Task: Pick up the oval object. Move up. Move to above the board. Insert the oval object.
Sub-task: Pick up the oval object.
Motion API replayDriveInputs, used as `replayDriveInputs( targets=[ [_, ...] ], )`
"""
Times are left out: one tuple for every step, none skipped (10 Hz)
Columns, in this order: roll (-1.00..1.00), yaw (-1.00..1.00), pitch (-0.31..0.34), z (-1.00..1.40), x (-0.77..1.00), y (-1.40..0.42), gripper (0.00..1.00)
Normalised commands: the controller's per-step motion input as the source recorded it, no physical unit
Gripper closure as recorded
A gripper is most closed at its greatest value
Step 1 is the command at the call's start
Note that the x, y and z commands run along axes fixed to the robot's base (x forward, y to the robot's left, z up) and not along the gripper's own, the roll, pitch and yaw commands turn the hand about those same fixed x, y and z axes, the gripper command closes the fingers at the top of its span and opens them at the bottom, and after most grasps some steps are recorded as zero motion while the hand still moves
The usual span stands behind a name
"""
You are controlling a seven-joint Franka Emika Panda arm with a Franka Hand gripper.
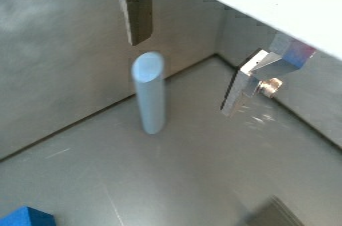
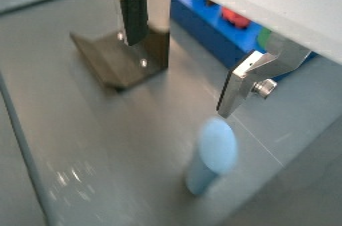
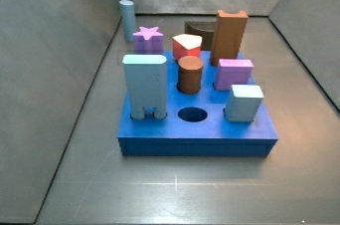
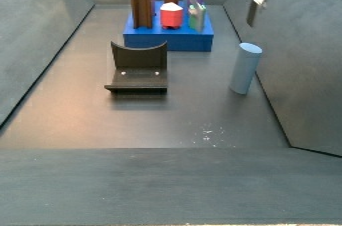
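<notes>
Side view: pincer (image 4: 257, 3) agape above upright oval object (image 4: 245, 68), fixture (image 4: 139, 67) beside, board (image 4: 170, 32) behind.

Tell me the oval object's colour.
Pale grey-blue, plain; clearest in a wrist view: oval object, standing below the open gripper.

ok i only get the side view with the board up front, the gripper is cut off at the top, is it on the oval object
observer: no, in a wrist view the gripper is open, above the oval object and not touching it
operator: is the oval object upright
observer: yes, a side view shows it standing upright on the floor by itself, near the wall
operator: what's the dark thing behind the brown block
observer: the fixture, on the floor behind the board and to one side of the oval object, apart from both
</notes>
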Motion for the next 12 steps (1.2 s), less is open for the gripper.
replayDriveInputs(
  targets=[
    [0.18,0.67,-0.091,-0.63,-0.59,-0.08,0.0],
    [0.12,0.68,-0.079,-0.52,-0.56,0.0,0.0],
    [0.06,0.63,-0.036,-0.35,-0.35,0.11,0.0],
    [0.0,0.57,-0.036,-0.24,-0.11,0.21,0.0],
    [0.0,0.37,-0.003,-0.26,0.0,0.11,0.0],
    [0.01,0.29,0.0,-0.38,0.0,0.02,0.0],
    [0.03,0.26,-0.001,-0.48,-0.03,0.0,0.0],
    [0.01,0.19,-0.011,-0.42,-0.13,0.0,0.0],
    [0.0,0.14,-0.004,-0.34,-0.17,0.0,0.0],
    [0.0,0.0,-0.001,0.0,-0.07,-0.01,0.0],
    [0.0,0.0,0.0,0.0,0.0,0.0,0.0],
    [0.0,0.0,0.0,0.0,0.0,0.0,1.0]
  ],
)
